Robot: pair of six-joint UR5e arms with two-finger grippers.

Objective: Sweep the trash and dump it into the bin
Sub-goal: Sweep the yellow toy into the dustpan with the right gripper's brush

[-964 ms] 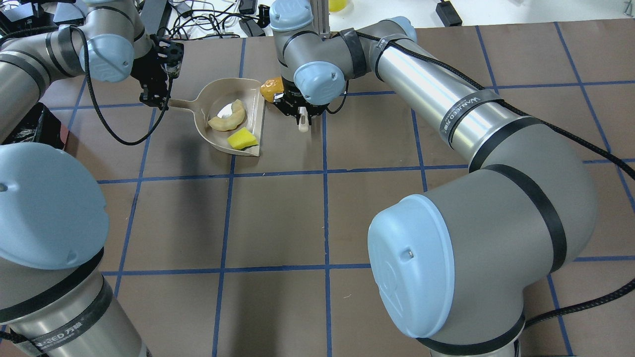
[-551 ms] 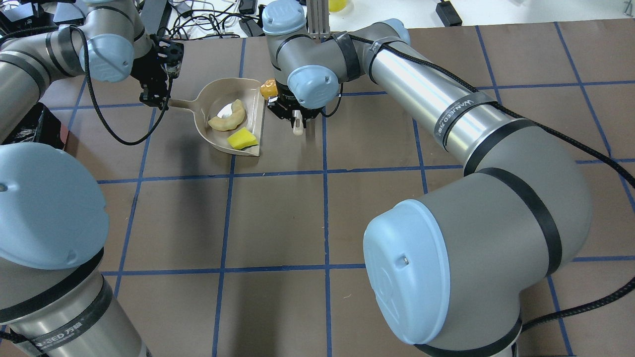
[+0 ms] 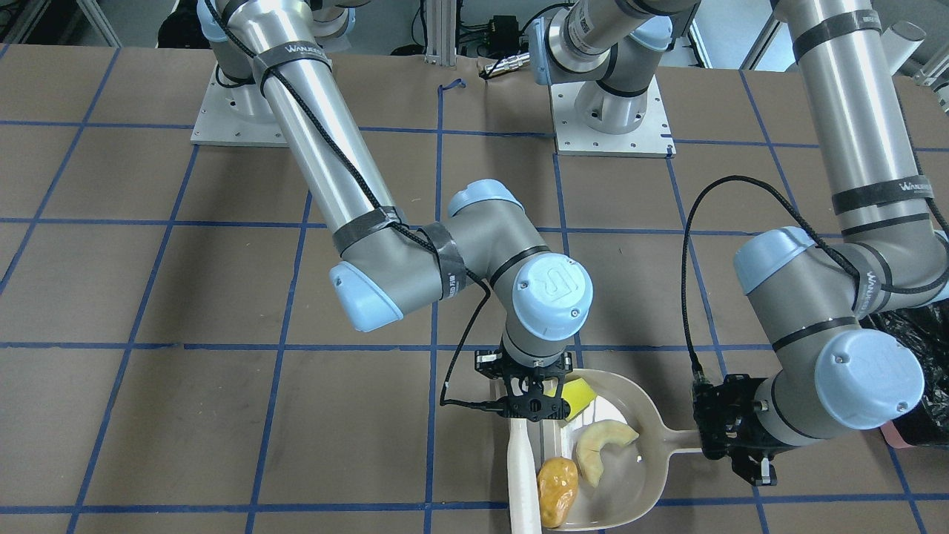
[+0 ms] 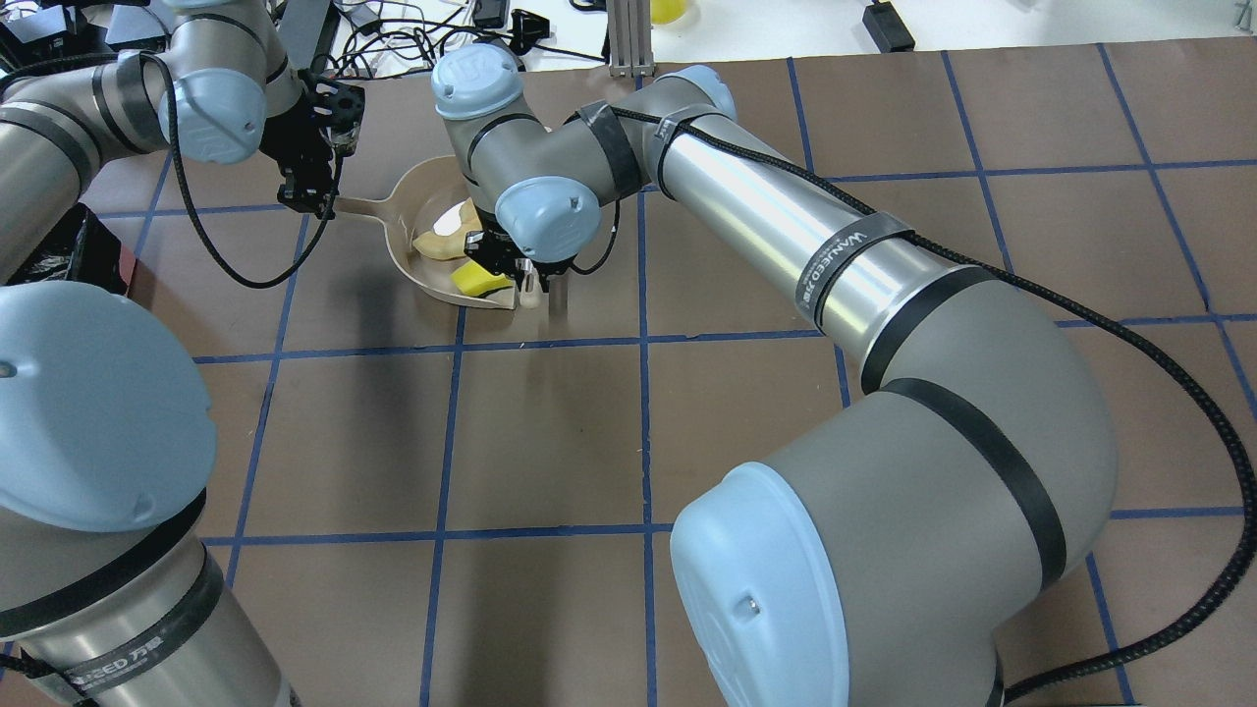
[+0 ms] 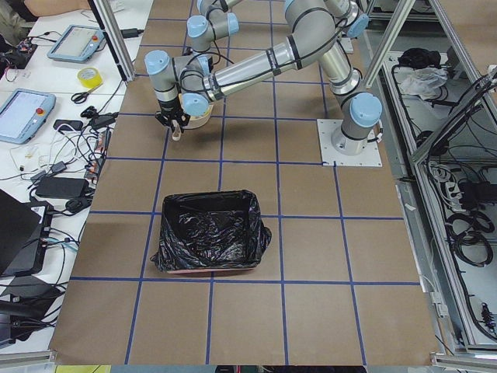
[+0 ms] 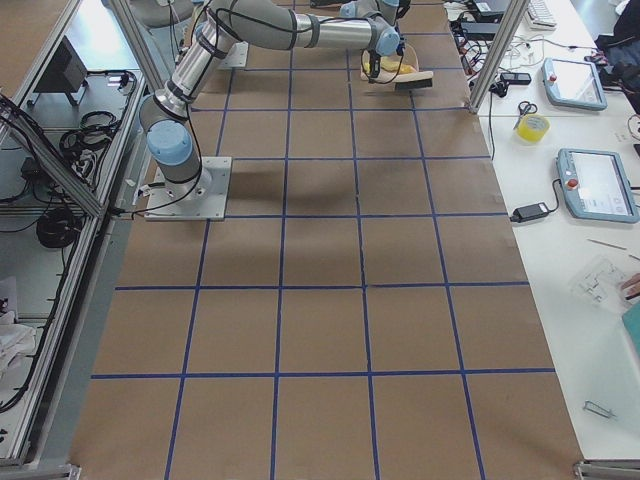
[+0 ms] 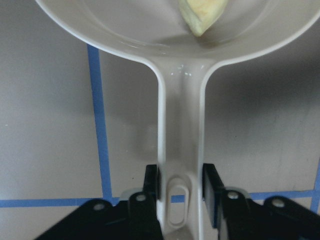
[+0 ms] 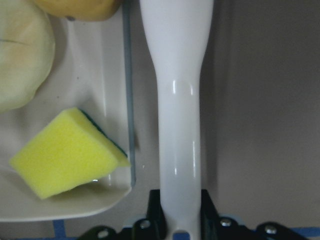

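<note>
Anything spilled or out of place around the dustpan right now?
Nothing is spilled: the sponge, croissant piece and potato lump all lie inside the dustpan. The one thing to watch is the potato lump, which sits right at the open lip beside the brush and might roll out on lifting.

- The left gripper (image 7: 180,182) clamps the beige dustpan (image 7: 180,100) by its handle, one black finger (image 7: 151,180) pressed against each side.
- A pale tan piece of trash (image 7: 200,12) lies in the pan's bowl.
- Blue tape lines (image 7: 98,125) cross the brown table (image 7: 50,125) underneath.
</note>
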